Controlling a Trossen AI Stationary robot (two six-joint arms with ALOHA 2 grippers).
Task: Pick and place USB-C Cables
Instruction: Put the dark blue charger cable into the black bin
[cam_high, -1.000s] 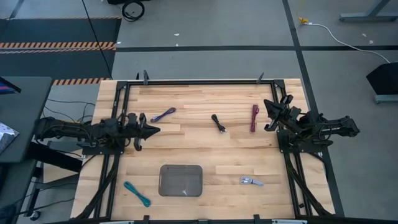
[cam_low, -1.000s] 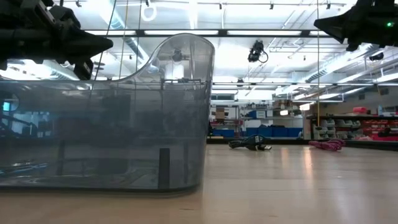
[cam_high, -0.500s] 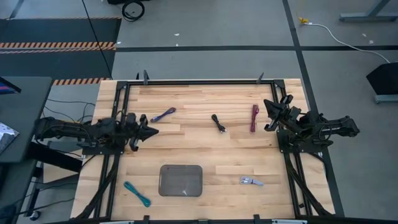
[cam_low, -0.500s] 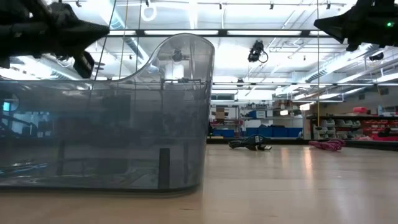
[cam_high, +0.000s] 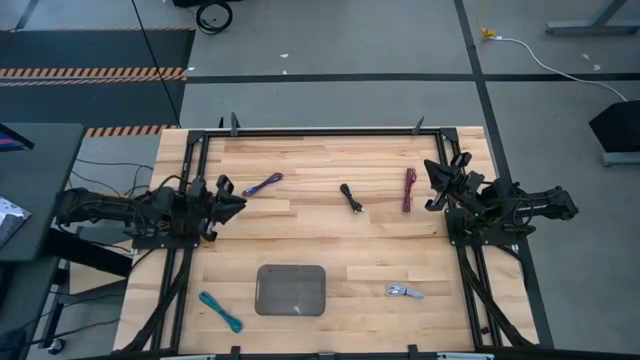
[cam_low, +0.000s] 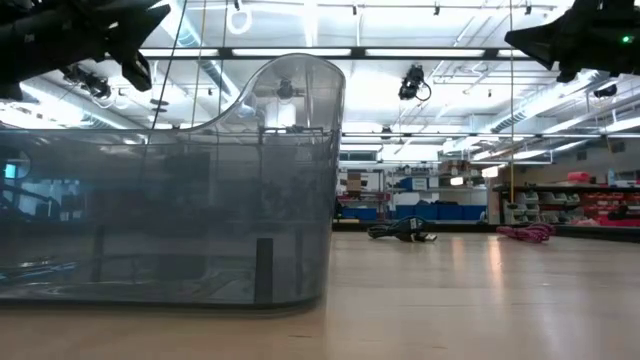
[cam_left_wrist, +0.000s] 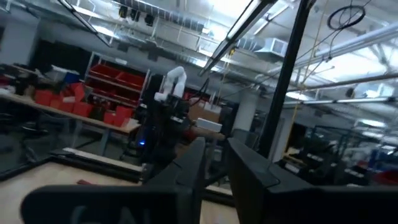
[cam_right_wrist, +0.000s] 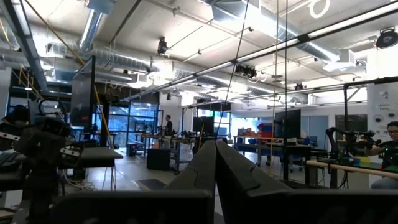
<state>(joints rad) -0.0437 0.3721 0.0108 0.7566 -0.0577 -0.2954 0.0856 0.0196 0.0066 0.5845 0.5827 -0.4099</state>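
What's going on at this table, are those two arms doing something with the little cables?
Nothing is being held yet. Five coiled cables lie on the wooden table: purple-blue, black, dark red, teal and silver-grey. A grey tray sits empty at the front. The left gripper hovers near the purple-blue cable, slightly open; the right gripper waits, shut, beside the dark red one.
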